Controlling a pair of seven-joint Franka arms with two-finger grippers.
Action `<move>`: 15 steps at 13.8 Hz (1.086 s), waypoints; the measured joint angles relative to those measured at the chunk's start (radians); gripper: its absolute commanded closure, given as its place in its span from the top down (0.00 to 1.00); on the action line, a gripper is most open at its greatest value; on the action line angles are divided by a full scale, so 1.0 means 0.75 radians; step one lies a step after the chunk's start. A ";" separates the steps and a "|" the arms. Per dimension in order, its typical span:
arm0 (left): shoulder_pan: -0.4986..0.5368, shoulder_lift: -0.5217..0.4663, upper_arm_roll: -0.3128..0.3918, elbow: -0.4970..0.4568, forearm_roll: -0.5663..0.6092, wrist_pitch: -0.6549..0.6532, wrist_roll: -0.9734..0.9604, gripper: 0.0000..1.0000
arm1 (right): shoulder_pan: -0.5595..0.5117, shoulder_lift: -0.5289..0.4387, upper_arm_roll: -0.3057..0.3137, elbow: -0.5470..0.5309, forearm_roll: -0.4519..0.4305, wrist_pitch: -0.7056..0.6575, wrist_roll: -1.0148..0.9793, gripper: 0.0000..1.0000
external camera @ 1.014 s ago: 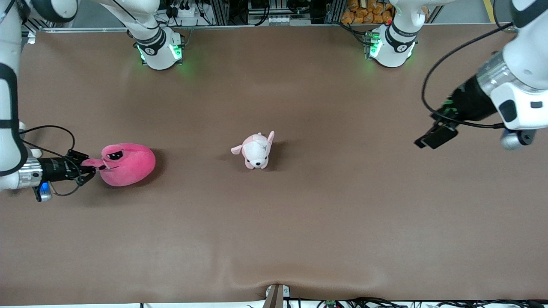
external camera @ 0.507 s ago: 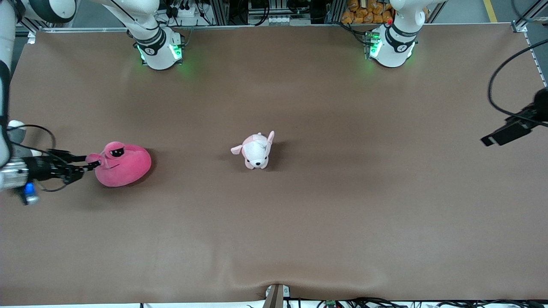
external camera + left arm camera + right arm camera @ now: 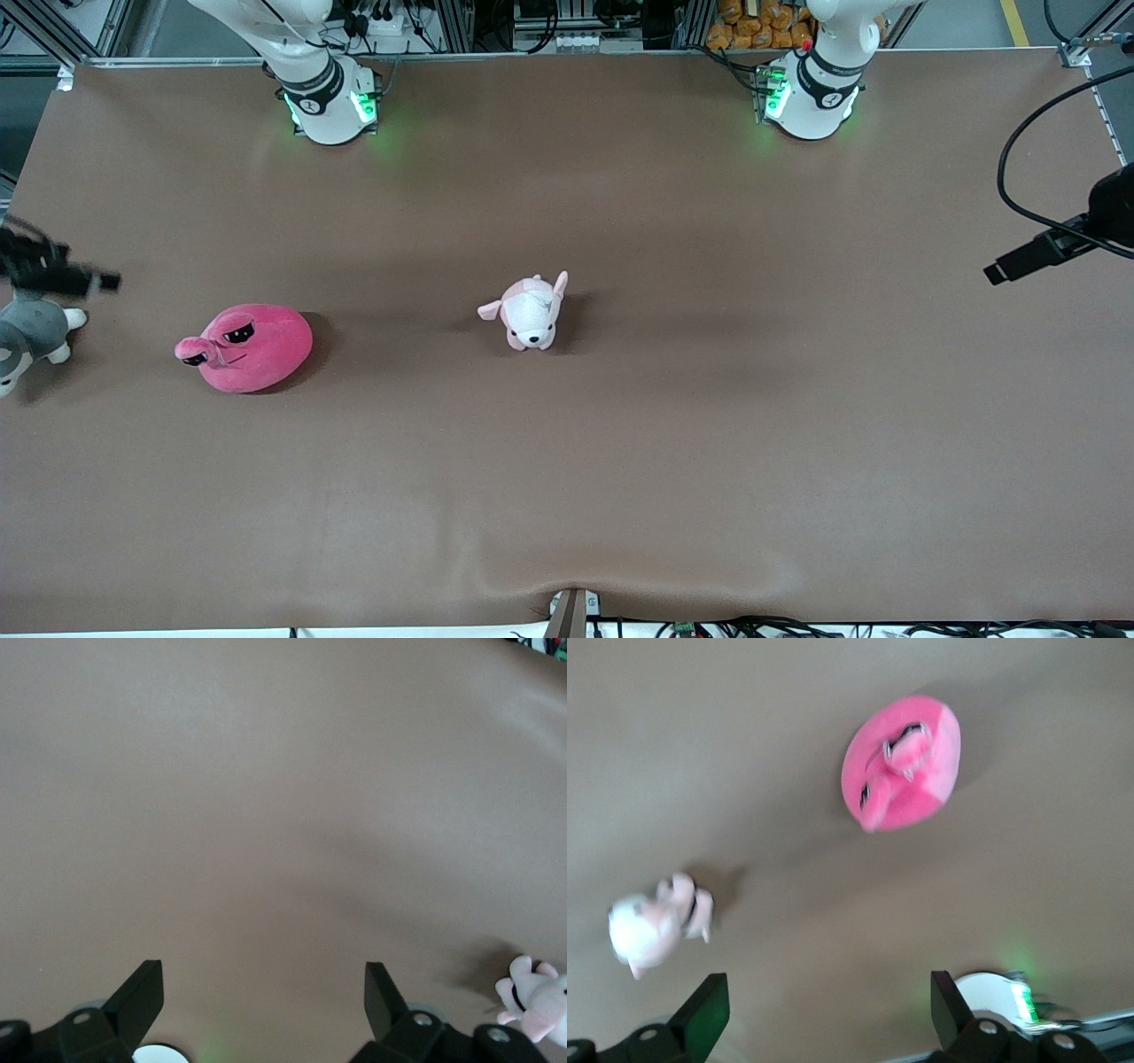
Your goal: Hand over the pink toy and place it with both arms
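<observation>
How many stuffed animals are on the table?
3. The pink toy lies toward the right arm's end. The pale pink-and-white puppy sits mid-table. The grey-and-white husky is at the table's edge past the pink toy, partly cut off.

Puppy plush [image 3: 529,314], husky plush [image 3: 28,334], table [image 3: 673,425]
</observation>
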 measured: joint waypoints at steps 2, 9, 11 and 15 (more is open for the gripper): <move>-0.012 -0.019 -0.004 0.000 0.007 -0.008 0.070 1.00 | 0.008 -0.131 0.007 -0.016 -0.091 -0.043 -0.206 1.00; -0.540 -0.256 0.443 -0.211 0.031 -0.054 0.315 1.00 | 0.204 -0.637 0.029 -0.714 -0.282 0.379 -0.357 1.00; -0.556 -0.331 0.470 -0.300 0.031 -0.052 0.332 1.00 | 0.202 -0.680 0.022 -0.776 -0.284 0.483 -0.392 1.00; -0.549 -0.498 0.471 -0.533 0.031 0.059 0.333 1.00 | 0.179 -0.673 -0.008 -0.767 -0.291 0.535 -0.409 1.00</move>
